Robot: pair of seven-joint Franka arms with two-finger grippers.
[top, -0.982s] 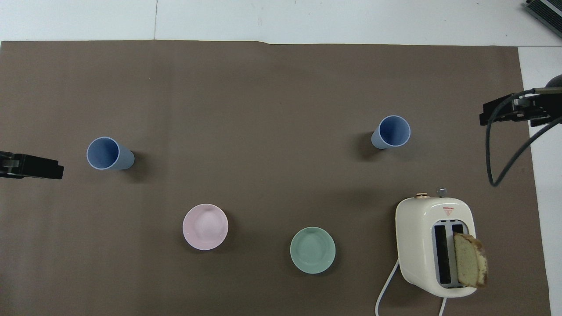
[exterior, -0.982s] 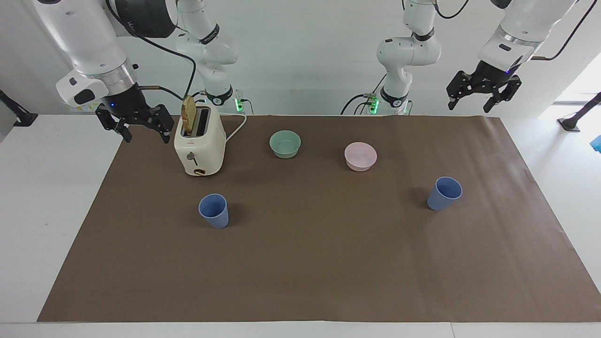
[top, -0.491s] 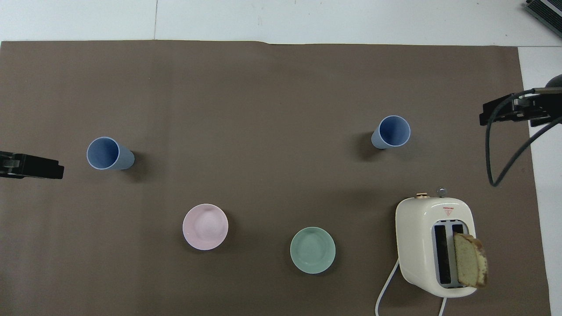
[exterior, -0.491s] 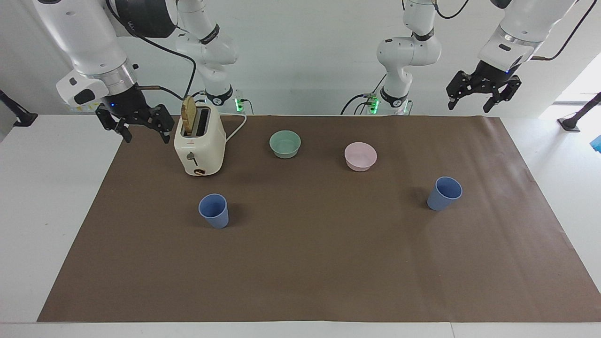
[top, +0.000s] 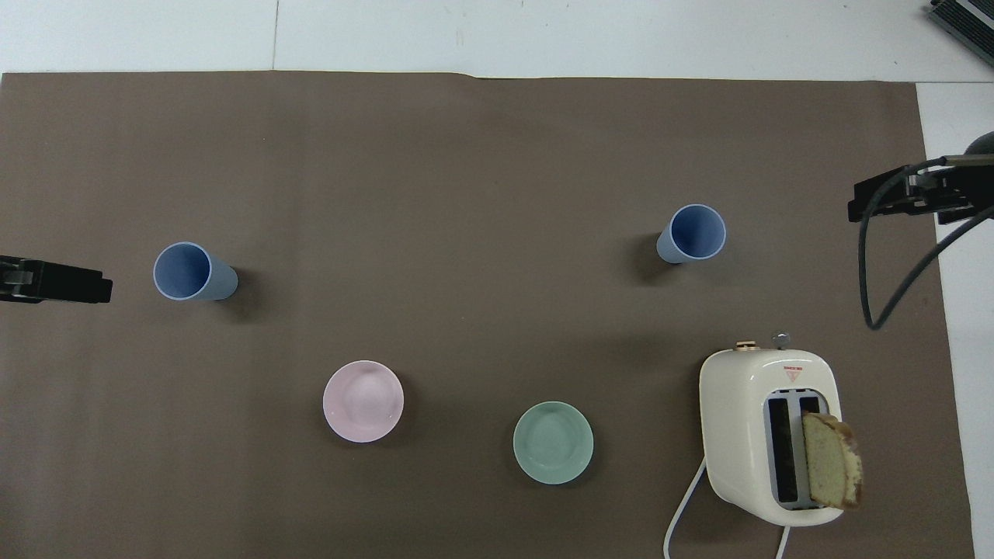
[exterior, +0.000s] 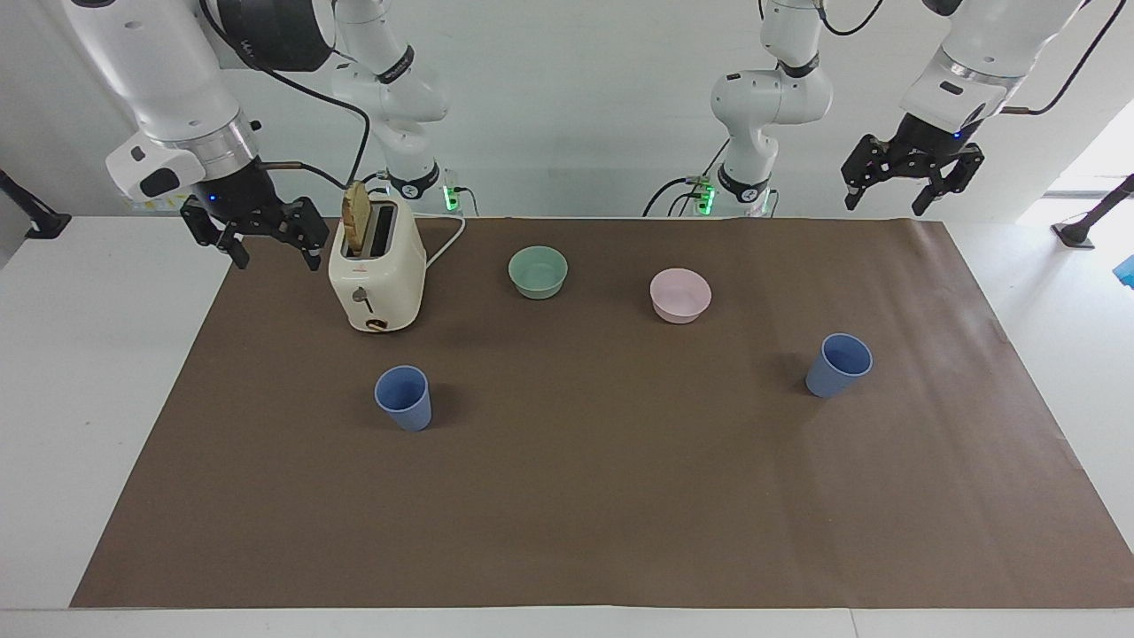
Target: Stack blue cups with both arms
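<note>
So I hold both grippers, left (exterior: 912, 182) and right (exterior: 253, 235), splayed and empty above their table corners, since the blue cups (exterior: 403, 398) (exterior: 838, 364) stand unstacked.

Bright, even, sharp light; soft shadows beside each blue cup (exterior: 403, 398).

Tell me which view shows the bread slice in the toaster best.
The overhead view: the bread slice shows its broad face, standing in one slot of the toaster. The facing view shows the slice narrower, poking up from the toaster.
</note>
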